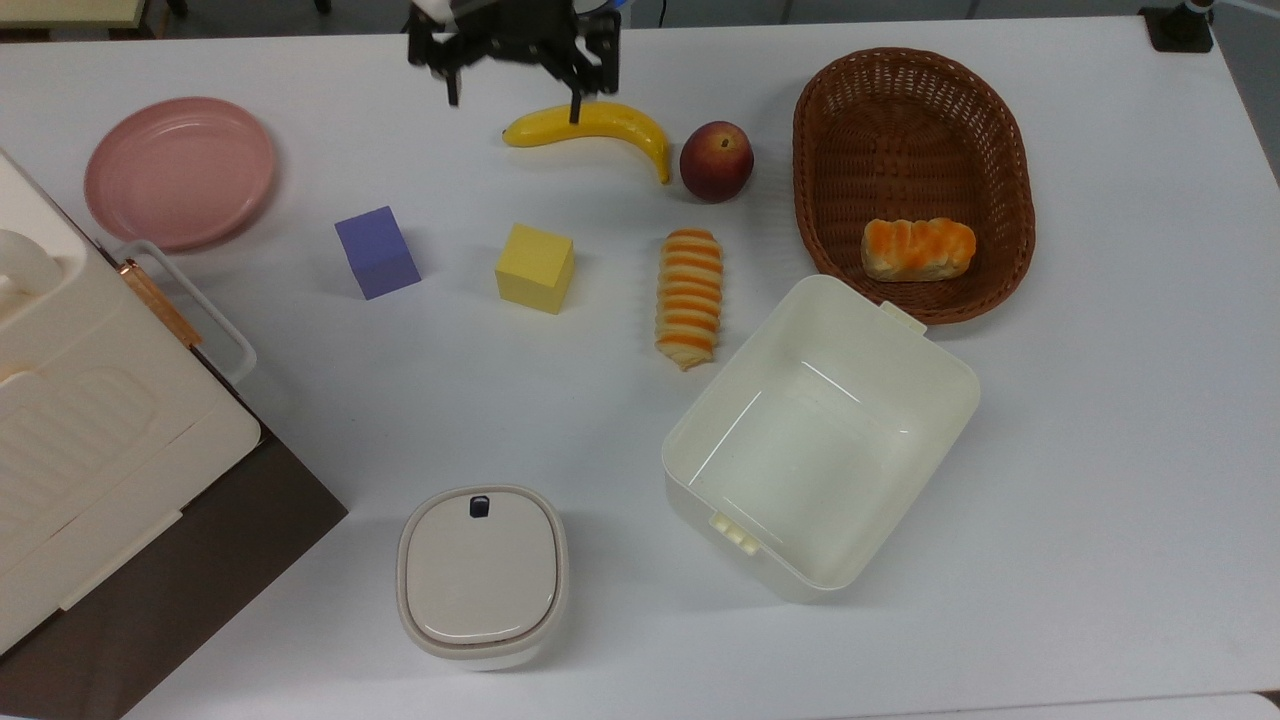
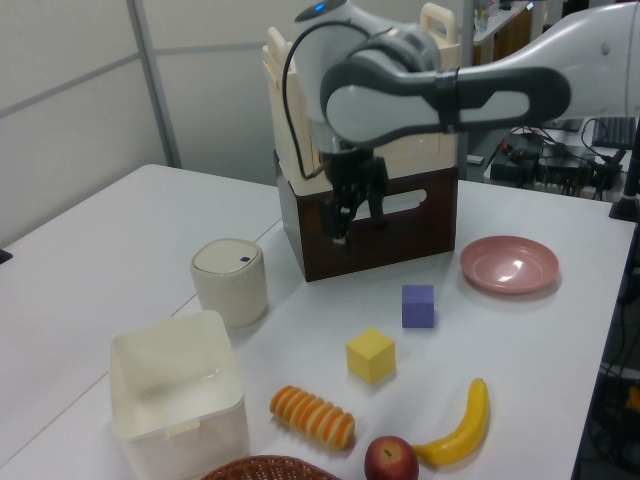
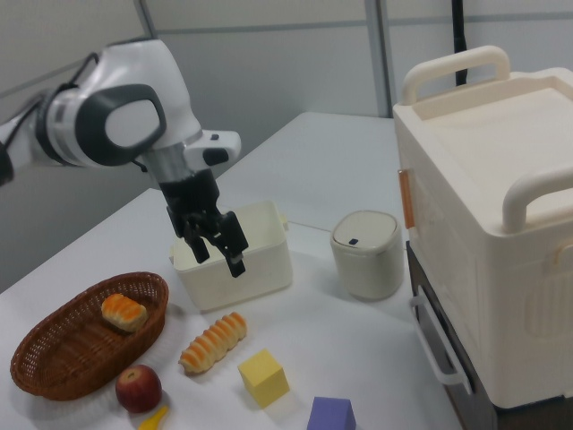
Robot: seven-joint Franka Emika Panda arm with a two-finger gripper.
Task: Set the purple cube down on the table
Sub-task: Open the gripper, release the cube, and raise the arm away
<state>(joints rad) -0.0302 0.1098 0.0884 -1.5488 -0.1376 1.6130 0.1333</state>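
The table [image 1: 1100, 450] carries everything. On it, in the top view, a cabinet [image 1: 90, 420] fills the lower left, a tub [image 1: 940, 400] sits right of centre and a basket [image 1: 1010, 150] lies above it. The arm [image 2: 440, 85] hangs high, and its gripper [image 1: 512, 92] is spread wide, empty, above the banana [image 1: 600, 125]. The cube [image 1: 377, 252] rests flat on the table, between the plate [image 1: 180, 170] and the yellow block [image 1: 535, 268], touching neither.
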